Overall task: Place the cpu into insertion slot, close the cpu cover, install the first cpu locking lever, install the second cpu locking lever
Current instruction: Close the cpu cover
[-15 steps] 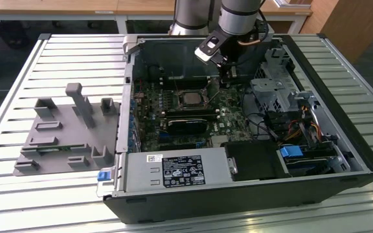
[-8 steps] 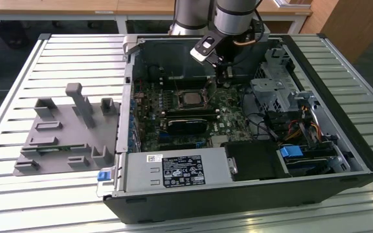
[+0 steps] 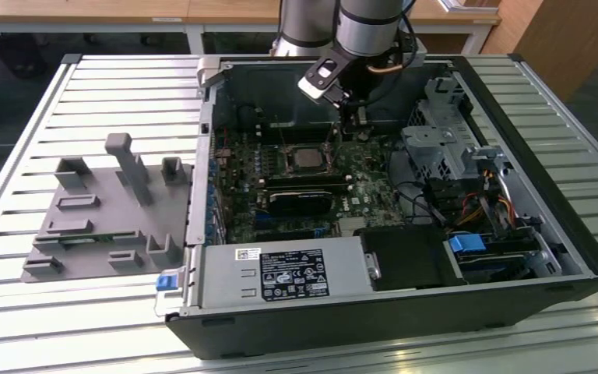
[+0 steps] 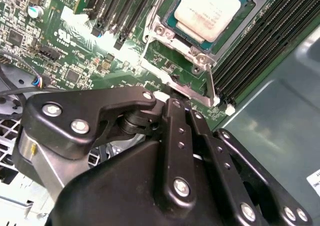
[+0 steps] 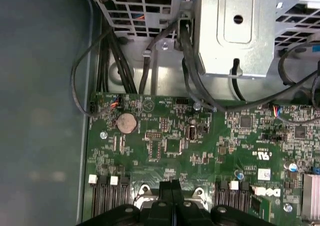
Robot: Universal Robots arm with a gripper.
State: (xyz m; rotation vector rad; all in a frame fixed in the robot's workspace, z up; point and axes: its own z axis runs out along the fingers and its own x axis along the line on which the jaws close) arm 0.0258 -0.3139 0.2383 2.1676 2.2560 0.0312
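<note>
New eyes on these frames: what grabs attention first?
The open computer case lies in the middle of the slatted table, with the robot arm reaching down into it. In the second wrist view the black claw, shut, sits at the edge of the socket where the silver cpu lies seated. A grey plastic fixture stands on the exterior view's left.

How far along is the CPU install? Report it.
Done: the silver-topped square cpu sits seated on the green circuit board, and the thin silver frame cpu cover lies flat around it. In hand: the black gripper, jaws together, is at the cover's edge. Left: the locking levers; whether either is latched cannot be told.
</note>
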